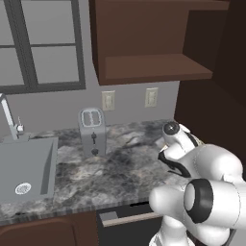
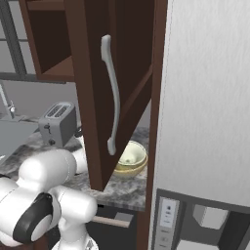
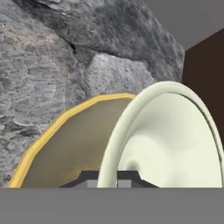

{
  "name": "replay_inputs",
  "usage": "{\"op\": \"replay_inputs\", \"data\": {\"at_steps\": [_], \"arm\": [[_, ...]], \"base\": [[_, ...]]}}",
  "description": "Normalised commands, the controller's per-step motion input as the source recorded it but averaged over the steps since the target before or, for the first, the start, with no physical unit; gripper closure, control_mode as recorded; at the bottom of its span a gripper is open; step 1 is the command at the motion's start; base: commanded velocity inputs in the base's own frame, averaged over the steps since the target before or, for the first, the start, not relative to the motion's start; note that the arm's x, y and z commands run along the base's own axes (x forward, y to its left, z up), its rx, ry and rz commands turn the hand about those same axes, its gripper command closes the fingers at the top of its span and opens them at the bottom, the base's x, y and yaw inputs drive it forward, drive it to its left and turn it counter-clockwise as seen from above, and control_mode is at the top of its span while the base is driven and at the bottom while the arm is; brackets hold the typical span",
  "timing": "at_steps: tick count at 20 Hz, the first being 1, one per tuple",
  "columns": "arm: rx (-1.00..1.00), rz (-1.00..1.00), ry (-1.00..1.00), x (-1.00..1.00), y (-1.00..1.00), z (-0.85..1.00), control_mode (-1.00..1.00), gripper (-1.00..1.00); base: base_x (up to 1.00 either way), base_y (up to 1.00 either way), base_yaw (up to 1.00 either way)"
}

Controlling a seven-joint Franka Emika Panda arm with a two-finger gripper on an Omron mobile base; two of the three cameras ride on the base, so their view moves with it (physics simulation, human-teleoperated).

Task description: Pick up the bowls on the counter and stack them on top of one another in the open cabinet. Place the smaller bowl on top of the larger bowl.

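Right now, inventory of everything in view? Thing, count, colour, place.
smaller bowl: 1, cream-white, tilted up at the gripper, over the larger bowl
larger bowl: 1, mustard yellow, on the counter beside the dark side panel
open cabinet: 1, reddish-brown, on the wall above the counter
cabinet door: 1, brown, pale handle, swung open
toaster: 1, grey, counter back
sink: 1, grey, left
outlets: 2, beige, wall
arm: white, lower right of the left base view
gripper: fingertips straddle the smaller bowl's rim

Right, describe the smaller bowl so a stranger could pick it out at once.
Find the dark wooden cabinet door hanging open over the mottled granite counter. Just under its lower edge, two bowls sit together on the counter. The smaller bowl is pale cream-white, resting inside the wider mustard-yellow bowl.
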Motion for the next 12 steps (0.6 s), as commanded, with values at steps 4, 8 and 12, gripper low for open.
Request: {"op": "replay_inputs", "data": {"at_steps": [4, 8, 12], "arm": [[0.00, 0.00, 0.00, 0.00, 0.00, 0.02, -1.00, -1.00], [0.00, 0.00, 0.00, 0.00, 0.00, 0.23, -1.00, -1.00], [0.00, -0.01, 0.00, 0.00, 0.00, 0.41, -1.00, -1.00]], "base": [[0.00, 0.00, 0.00], [0.00, 0.00, 0.00], [0.00, 0.00, 0.00]]}}
